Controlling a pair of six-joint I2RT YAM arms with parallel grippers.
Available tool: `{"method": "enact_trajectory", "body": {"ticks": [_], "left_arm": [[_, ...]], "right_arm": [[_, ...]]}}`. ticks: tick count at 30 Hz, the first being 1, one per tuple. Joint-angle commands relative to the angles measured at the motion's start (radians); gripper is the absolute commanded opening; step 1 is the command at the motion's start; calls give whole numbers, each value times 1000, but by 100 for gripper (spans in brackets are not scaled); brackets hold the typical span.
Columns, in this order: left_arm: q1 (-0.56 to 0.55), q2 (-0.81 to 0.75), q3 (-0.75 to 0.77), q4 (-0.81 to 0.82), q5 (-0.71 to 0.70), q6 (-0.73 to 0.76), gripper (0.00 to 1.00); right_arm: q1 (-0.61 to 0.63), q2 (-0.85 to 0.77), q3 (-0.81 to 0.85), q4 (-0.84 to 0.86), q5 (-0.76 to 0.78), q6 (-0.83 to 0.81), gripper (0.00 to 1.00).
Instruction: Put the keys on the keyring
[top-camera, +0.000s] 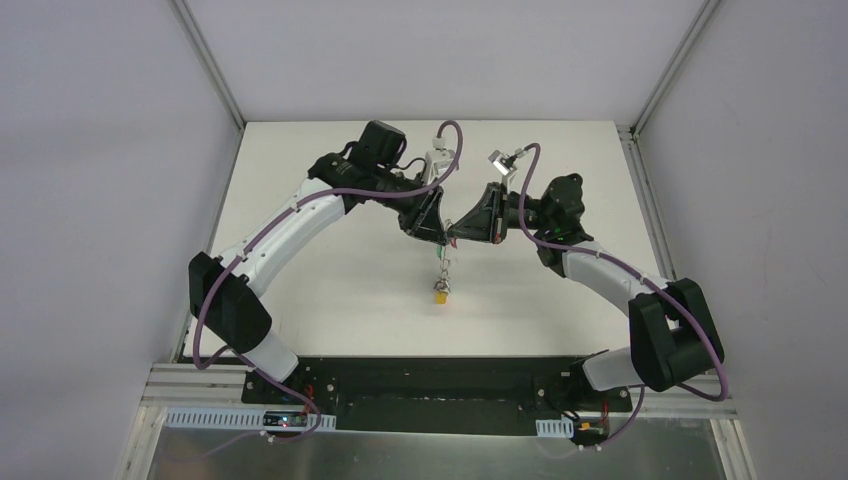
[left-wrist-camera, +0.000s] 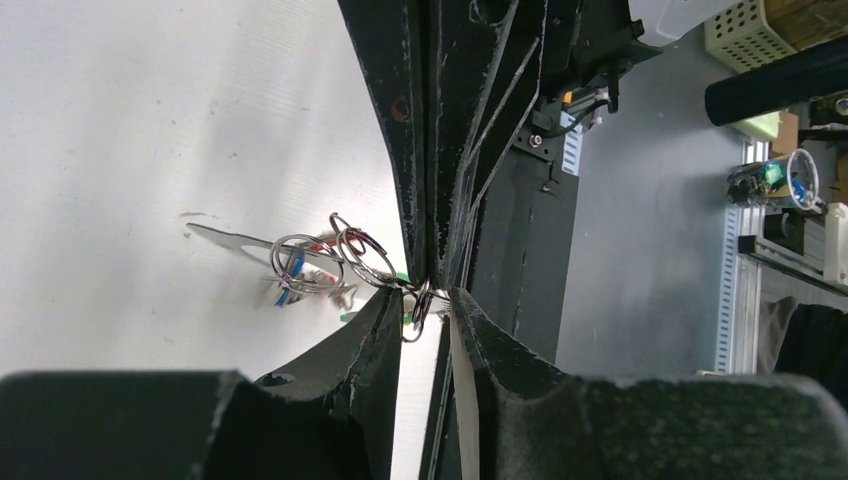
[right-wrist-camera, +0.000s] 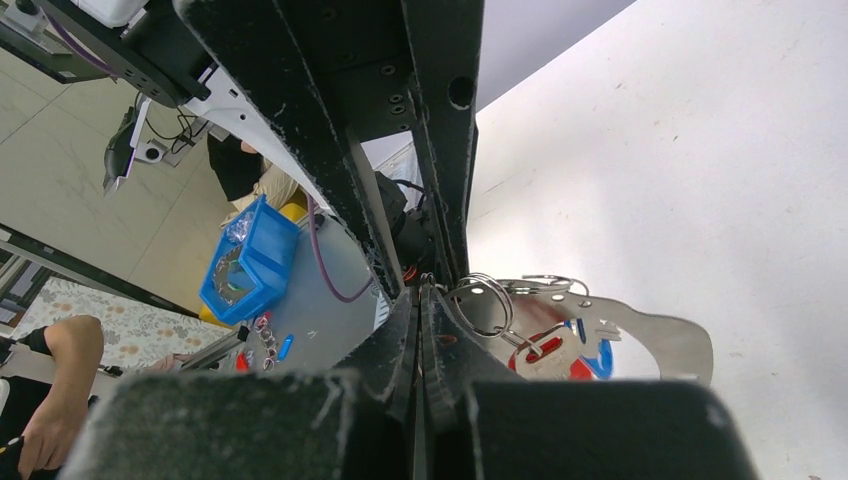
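Top external: the left tool (top-camera: 438, 232) and right tool (top-camera: 458, 232) meet tip to tip above the bench (top-camera: 330, 290), with the keys (top-camera: 441, 278) dangling beneath.

Left wrist: the left tool's fingers stand narrowly apart with a small ring (left-wrist-camera: 420, 312) in the gap (gripped or not, I cannot tell).

Right wrist: the right tool is clamped together on the keyring (right-wrist-camera: 487, 303), the keys just beside.

Left arm (top-camera: 290, 222) and right arm (top-camera: 600, 270) arch inward, hands almost tip to tip. Left hand (left-wrist-camera: 425, 305) shows a narrow gap between its fingers; right hand (right-wrist-camera: 422, 295) is pinched tight.
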Motion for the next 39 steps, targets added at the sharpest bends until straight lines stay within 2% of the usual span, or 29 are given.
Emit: {"method": "enact_trajectory", "body": {"ticks": [1,9,22,27,32,39], "left_arm": [[26,-29,-23,49,68,-43,26],[41,-45,-51,95,94,-78,27],[44,-24,-50,125,139,-112,0],[44,-33,-55,122,125,-135,0],[40,-16,33,-35,41,-78,0],[-24,94,270,-396,-97,49,0]], "right_arm": [[-8,-35,5,58,-11,-8,0],[-10,-30,7,58,-11,-8,0],[-10,-30,7,55,-8,-11,0],[-11,-36,8,21,-6,-42,0],[-10,-44,9,-4,-18,-85,0],[-10,-58,14,-57,-48,-147,17]]}}
